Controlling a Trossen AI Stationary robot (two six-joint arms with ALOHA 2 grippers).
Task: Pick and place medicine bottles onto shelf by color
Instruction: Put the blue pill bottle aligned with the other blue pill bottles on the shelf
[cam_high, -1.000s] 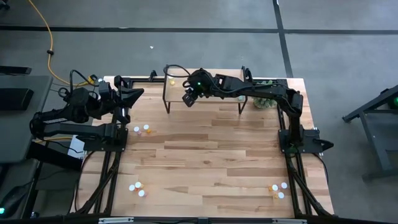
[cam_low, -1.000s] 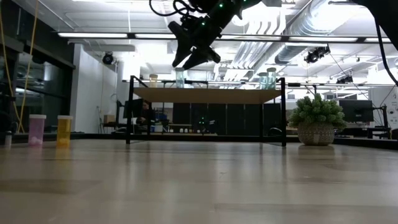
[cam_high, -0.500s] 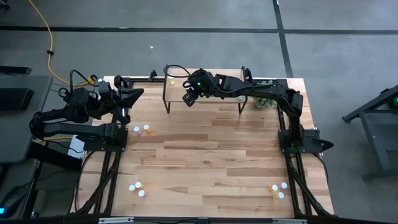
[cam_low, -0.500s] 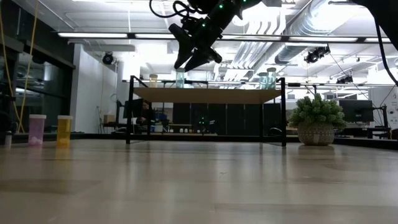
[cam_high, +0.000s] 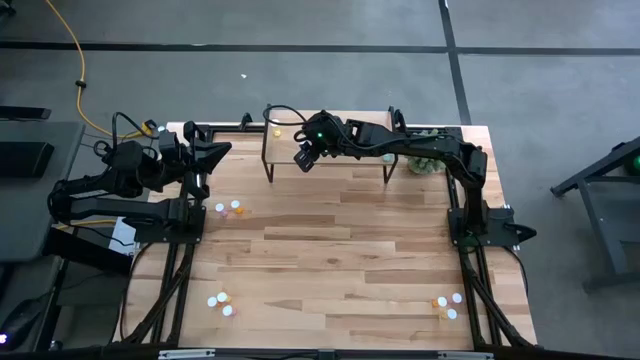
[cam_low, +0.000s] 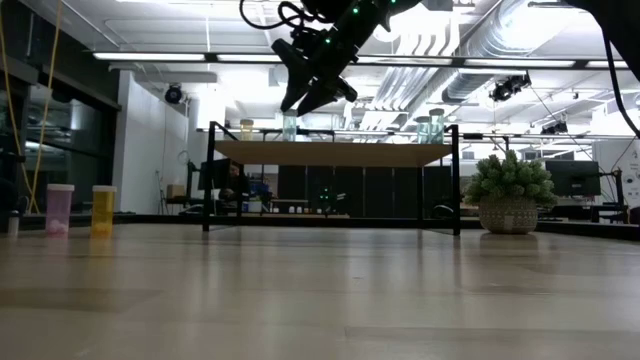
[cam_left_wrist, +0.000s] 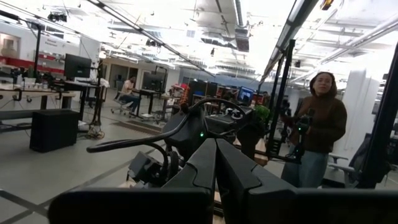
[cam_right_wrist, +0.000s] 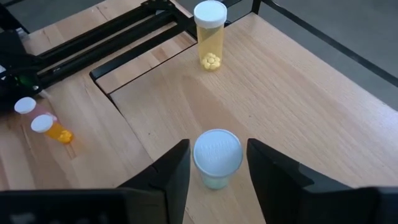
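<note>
Above the shelf (cam_right_wrist: 298, 87), the right tool (cam_right_wrist: 216, 163) hangs apart, straddling a teal bottle (cam_right_wrist: 217, 158); the left tool (cam_left_wrist: 214, 163) is together

The surface (cam_high: 340, 250) is pale wood planking with visible grain, matt seen from above, with a soft sheen at table level. The shelf (cam_right_wrist: 298, 81) has a smooth light wood top on thin black metal legs. At its left end a translucent yellow plastic bottle (cam_right_wrist: 210, 36) shows pills inside; its white cap looks smooth. The right gripper (cam_right_wrist: 217, 171) has matt black fingers.
</note>
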